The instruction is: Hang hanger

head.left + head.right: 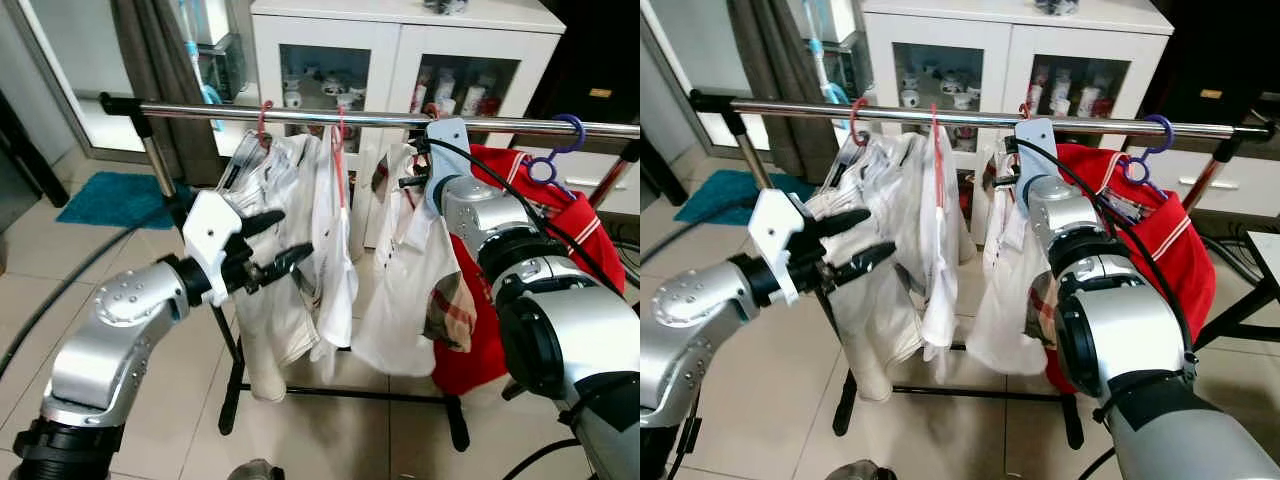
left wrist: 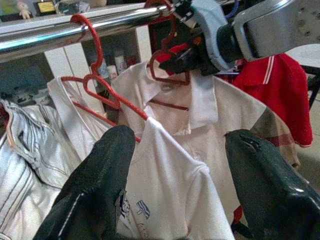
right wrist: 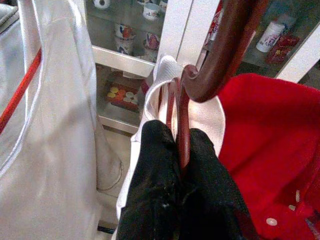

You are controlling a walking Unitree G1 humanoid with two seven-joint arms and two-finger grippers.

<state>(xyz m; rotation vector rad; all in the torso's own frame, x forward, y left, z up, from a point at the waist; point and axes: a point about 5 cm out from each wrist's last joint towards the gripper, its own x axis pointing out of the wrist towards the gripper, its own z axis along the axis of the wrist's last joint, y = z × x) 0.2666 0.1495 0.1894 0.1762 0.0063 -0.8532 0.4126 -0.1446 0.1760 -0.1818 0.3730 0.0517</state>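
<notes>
A chrome rail (image 1: 300,113) carries several hangers with clothes. My right gripper (image 1: 410,165) is up just under the rail, shut on the neck of a dark red hanger (image 3: 220,65) that bears a white polo with plaid trim (image 1: 405,290). In the left wrist view that hanger's hook (image 2: 165,20) curves up to the rail. My left gripper (image 1: 275,245) is open at chest height in front of the other white shirts (image 1: 330,240), holding nothing. Its two black fingers (image 2: 100,185) frame a white polo on a red hanger (image 2: 95,80).
A red polo (image 1: 560,220) hangs on a purple hanger (image 1: 560,145) at the right end of the rail. Behind the rack stands a white glass-door cabinet (image 1: 400,30). A teal mat (image 1: 105,198) lies on the tiled floor at left. The rack's black base bar (image 1: 350,392) crosses the floor below.
</notes>
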